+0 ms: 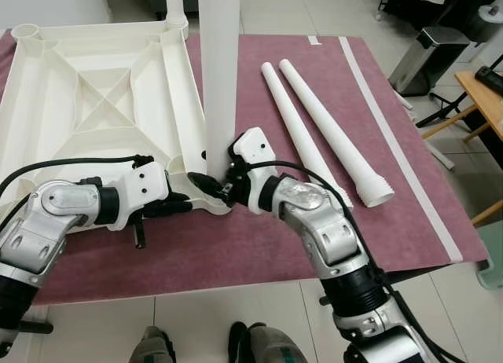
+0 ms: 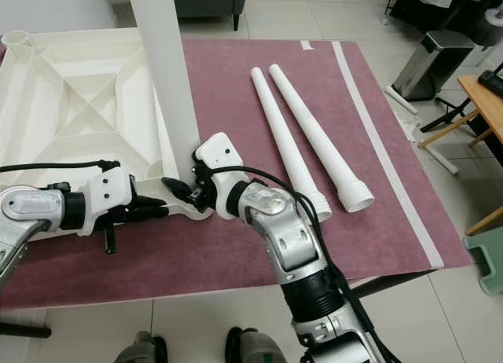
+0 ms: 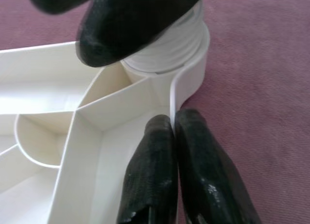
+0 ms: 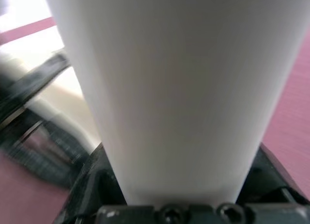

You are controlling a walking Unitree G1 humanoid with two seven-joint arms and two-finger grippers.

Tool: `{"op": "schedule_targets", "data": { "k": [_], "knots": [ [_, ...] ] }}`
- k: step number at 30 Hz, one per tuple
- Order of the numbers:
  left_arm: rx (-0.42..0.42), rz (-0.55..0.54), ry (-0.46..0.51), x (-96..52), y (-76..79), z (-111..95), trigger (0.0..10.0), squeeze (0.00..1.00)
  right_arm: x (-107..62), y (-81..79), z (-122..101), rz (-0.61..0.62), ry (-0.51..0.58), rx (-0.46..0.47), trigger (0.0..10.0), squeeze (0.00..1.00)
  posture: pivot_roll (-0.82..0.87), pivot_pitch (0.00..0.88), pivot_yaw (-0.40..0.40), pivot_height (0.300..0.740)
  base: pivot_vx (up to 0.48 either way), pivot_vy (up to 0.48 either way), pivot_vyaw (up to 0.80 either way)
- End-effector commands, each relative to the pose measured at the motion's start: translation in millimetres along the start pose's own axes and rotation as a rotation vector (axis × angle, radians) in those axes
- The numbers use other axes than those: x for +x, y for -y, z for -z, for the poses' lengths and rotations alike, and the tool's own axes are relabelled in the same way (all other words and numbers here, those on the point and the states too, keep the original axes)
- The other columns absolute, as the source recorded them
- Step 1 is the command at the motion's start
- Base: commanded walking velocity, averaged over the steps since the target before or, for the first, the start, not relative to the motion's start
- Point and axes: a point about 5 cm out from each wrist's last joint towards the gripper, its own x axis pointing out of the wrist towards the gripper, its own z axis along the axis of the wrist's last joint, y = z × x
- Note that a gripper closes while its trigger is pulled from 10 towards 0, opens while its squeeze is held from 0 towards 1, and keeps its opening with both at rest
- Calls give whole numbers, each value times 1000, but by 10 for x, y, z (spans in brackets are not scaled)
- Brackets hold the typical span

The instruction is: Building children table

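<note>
The white table top [image 1: 94, 88] lies upside down on a maroon mat [image 1: 236, 245]. A white leg [image 1: 218, 64] stands upright in its near right corner socket. My right gripper [image 1: 207, 181] is shut on this leg just above the socket; the leg [image 4: 169, 88] shows close up between the fingers. My left gripper [image 1: 178, 203] is shut on the table top's near rim beside that corner, and its fingertips [image 3: 160, 136] pinch the thin wall. Two loose legs [image 1: 302, 139] [image 1: 334, 127] lie side by side on the mat to the right. Another leg [image 1: 174, 5] stands in the far corner.
A white tape stripe [image 1: 393, 135] runs along the mat's right side. A metal bin [image 1: 428, 56] and a wooden table [image 1: 487, 88] stand at the right. A person's shoes [image 1: 251, 343] are on the tiled floor at the near edge.
</note>
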Motion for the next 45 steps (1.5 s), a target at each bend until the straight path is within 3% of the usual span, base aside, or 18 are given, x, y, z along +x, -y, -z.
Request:
{"op": "schedule_targets", "data": {
  "k": [1,7,8,9,10,14,15,17,19,20,32,33,34,35,38,39,41,45],
  "knots": [
    [67,170,163,169,202,-268,0,0,9,128,283,172,-167,45,0,0,97,163,-65,740,0,0,0],
    [63,174,185,216,192,-308,0,0,73,-3,299,269,-174,93,0,0,95,169,-64,740,0,0,0],
    [63,174,187,218,190,-309,0,0,70,-14,286,268,-158,89,3216,0,94,170,-63,740,0,0,0],
    [63,174,187,218,190,-309,0,0,70,-14,286,268,-158,89,3216,0,94,170,-63,740,0,0,0],
    [62,173,187,216,191,-305,0,0,67,-18,266,253,-140,83,10000,0,92,170,-63,740,0,0,0],
    [61,173,187,215,193,-302,0,0,65,-19,252,242,-129,79,10000,0,92,170,-65,740,0,0,0],
    [58,172,184,214,197,-295,0,0,56,-26,214,227,-110,61,10000,757,91,171,-65,740,0,0,0],
    [57,170,178,219,201,-283,0,0,28,-40,157,154,-78,44,10000,1000,93,176,-66,740,0,0,0],
    [56,169,170,226,206,-270,0,0,-4,-62,92,91,-46,28,10000,722,93,177,-66,740,0,0,0],
    [55,170,163,233,219,-254,0,0,-66,-76,12,-17,-4,3,10000,0,92,179,-65,740,0,0,0],
    [41,184,104,278,342,-98,0,0,-285,87,-208,-472,81,-163,10000,0,95,182,-58,740,0,0,0],
    [27,143,94,316,341,-68,3333,0,-273,144,-236,-510,80,-191,10000,0,99,183,-61,740,0,0,0],
    [18,113,88,342,337,-51,3333,0,-261,180,-251,-524,78,-207,10000,0,99,183,-61,740,0,0,0],
    [14,86,88,363,328,-48,10000,0,-249,204,-262,-525,77,-215,10000,0,102,184,-63,740,0,0,0],
    [5,42,100,385,305,-63,10000,0,-240,223,-267,-523,76,-223,10000,0,106,186,-63,740,0,0,0],
    [-1,25,112,391,293,-76,10000,686,-243,228,-263,-527,74,-223,10000,0,107,187,-64,740,0,0,0],
    [-8,4,120,394,278,-85,10000,1000,-248,231,-255,-531,71,-223,10000,0,106,188,-64,740,0,0,0],
    [-11,-3,117,397,273,-81,10000,1000,-253,235,-251,-540,69,-221,10000,0,106,188,-64,740,0,0,0]
  ]
}}
